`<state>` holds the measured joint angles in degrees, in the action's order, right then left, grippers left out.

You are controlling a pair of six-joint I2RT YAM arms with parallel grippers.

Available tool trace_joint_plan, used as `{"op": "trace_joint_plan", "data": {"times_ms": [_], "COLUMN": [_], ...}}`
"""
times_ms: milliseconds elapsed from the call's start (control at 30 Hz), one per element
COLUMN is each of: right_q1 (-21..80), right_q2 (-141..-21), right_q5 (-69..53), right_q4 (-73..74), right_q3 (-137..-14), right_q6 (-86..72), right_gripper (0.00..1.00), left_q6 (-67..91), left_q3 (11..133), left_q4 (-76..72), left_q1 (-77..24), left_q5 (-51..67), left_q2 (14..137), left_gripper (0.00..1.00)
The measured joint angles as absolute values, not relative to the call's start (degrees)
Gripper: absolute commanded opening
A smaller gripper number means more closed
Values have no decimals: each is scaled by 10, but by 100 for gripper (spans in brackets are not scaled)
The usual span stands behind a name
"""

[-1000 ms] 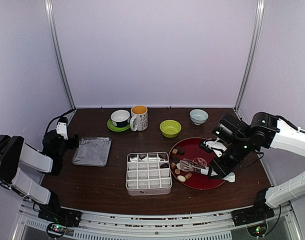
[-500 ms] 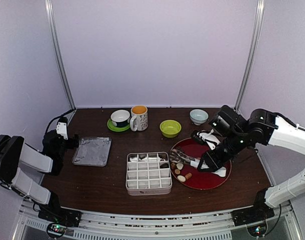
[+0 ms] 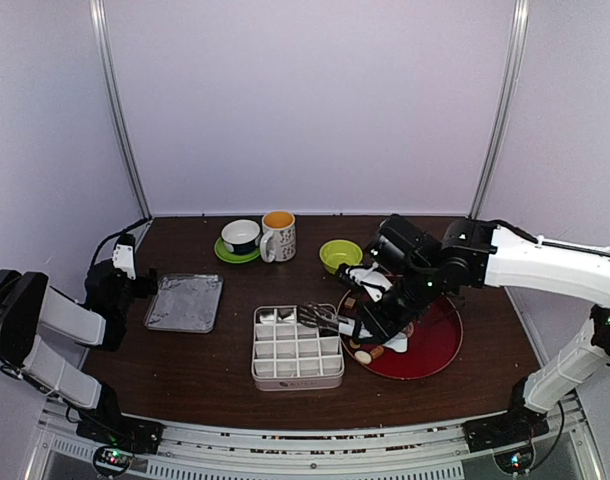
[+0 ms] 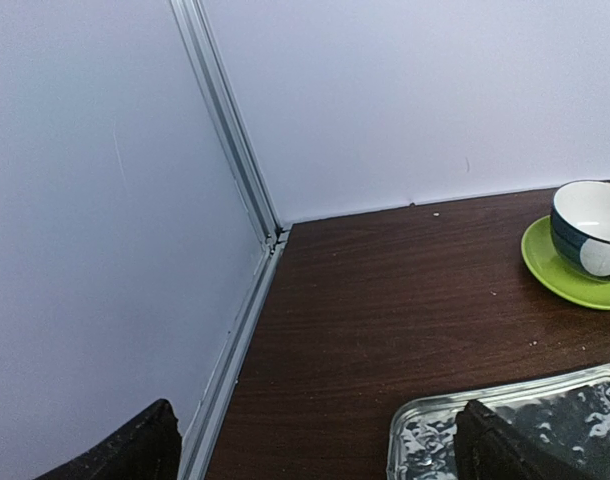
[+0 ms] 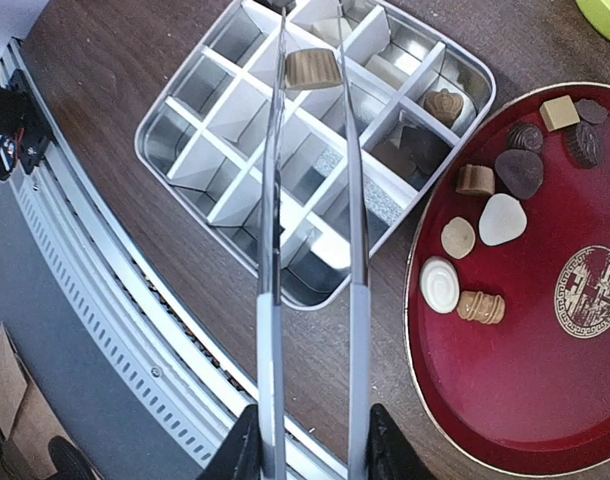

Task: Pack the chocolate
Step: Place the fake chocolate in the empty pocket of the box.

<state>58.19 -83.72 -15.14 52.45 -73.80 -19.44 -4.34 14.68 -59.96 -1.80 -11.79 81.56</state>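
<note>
My right gripper (image 5: 310, 442) is shut on the handles of metal tongs (image 5: 271, 250). The tong tips pinch a brown chocolate (image 5: 312, 67) above the far cells of the divided tin box (image 5: 161, 170). A few cells at the box's right hold other chocolates (image 5: 443, 103). Several more chocolates (image 5: 503, 218) lie on the red round tray (image 5: 545, 400), brown, dark and cream-white. From above, the tongs (image 3: 320, 318) reach over the box (image 3: 297, 383) from the red tray (image 3: 435, 350). My left gripper (image 4: 320, 445) is open and holds nothing, low at the far left by the foil tray (image 4: 545, 420).
A cup (image 3: 241, 238) on a green saucer, a mug (image 3: 278, 235) and a green bowl (image 3: 341, 256) stand along the back of the table. The foil tray (image 3: 185, 302) lies left of the box. The white wall and its metal rail (image 4: 235, 300) are close to the left gripper.
The right arm has swung left from the red tray, carrying the tongs and the chocolate over the box. The left arm has stayed still.
</note>
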Motion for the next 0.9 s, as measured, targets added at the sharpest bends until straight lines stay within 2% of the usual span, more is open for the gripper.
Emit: {"op": "trace_joint_plan", "data": {"times_ms": [533, 667, 900], "right_q1": [598, 598, 599], "right_q2": [-872, -879, -881], "right_q5": [-107, -106, -102], "right_q4": [531, 530, 529], "right_q3": [-738, -738, -738], "right_q6": [-193, -192, -188], "right_gripper": [32, 39, 43], "left_q6": [-43, -43, -43], "left_q3": [147, 147, 147], "left_q4": [-600, -599, -599], "left_q1": [-18, -18, -18], "left_q5": [-118, -118, -118], "left_q2": [816, 816, 816], "left_gripper": [98, 98, 98]}}
